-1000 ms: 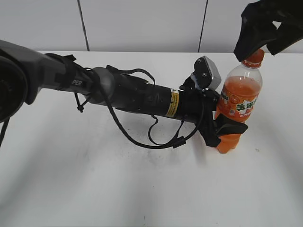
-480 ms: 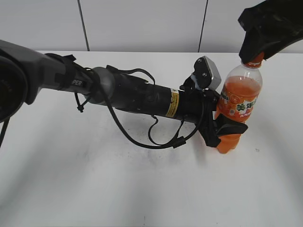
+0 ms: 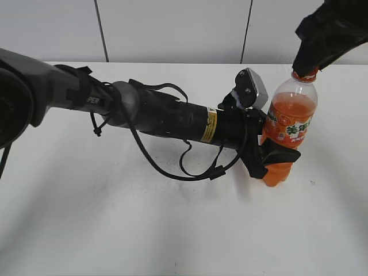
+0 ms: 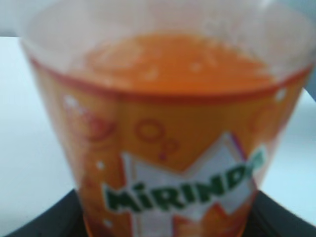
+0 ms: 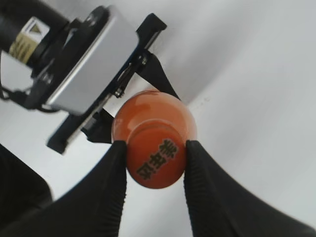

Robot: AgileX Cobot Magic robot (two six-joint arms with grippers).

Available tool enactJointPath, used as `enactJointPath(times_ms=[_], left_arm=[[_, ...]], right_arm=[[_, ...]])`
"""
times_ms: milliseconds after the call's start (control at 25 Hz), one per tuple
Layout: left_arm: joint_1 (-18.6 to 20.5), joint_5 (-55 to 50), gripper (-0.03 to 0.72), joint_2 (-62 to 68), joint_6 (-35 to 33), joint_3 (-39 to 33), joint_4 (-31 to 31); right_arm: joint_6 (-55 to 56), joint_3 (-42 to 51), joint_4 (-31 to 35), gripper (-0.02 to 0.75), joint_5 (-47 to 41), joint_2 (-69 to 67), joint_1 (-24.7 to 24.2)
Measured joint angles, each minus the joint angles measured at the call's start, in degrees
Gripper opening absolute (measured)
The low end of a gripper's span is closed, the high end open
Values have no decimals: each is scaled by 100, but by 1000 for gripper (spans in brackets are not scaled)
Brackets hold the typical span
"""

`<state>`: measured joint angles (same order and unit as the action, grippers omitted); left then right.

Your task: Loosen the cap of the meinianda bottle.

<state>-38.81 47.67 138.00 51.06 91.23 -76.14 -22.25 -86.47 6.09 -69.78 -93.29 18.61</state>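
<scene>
The meinianda bottle [image 3: 290, 123] stands upright on the white table at the right, full of orange liquid, its label facing the camera. My left gripper [image 3: 276, 156] is shut on its lower body. In the left wrist view the bottle [image 4: 168, 133] fills the frame, with the dark jaws at both bottom corners. My right gripper [image 3: 307, 63] comes down from the upper right onto the bottle top. In the right wrist view its two black ribbed fingers [image 5: 111, 182] press both sides of the orange cap [image 5: 157, 160], which has black characters printed on top. In the exterior view the cap is mostly hidden.
My left arm [image 3: 144, 112] stretches across the white table [image 3: 144, 224] from the left edge, with looped black cables hanging below it. The left wrist camera block [image 5: 86, 61] sits right beside the bottle neck. A grey panelled wall [image 3: 172, 29] stands behind the table.
My right gripper has come down over the cap and closed on it; the cap was visible below the fingers a second ago and is now mostly covered. The left arm and bottle have not moved.
</scene>
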Motion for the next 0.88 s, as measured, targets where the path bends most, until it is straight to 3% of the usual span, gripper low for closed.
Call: enactJointPath(times_ms=[200, 320, 600, 760, 880], left_arm=[[6, 13, 404, 0, -5, 0, -33], [6, 17, 404, 0, -5, 0, -58], [0, 192, 404, -22, -5, 0, -75], [0, 119, 405, -6, 0, 0, -178], [0, 134, 405, -6, 6, 0, -190]], right_arm=[[-3904, -23, -59, 269, -17, -7, 0], [-4816, -119, -48, 269, -97, -42, 0], [-4915, -168, 58, 267, -173, 188, 0], [-3074, -250, -118, 265, -72, 653, 0], [-2309, -250, -320, 263, -71, 667, 0]])
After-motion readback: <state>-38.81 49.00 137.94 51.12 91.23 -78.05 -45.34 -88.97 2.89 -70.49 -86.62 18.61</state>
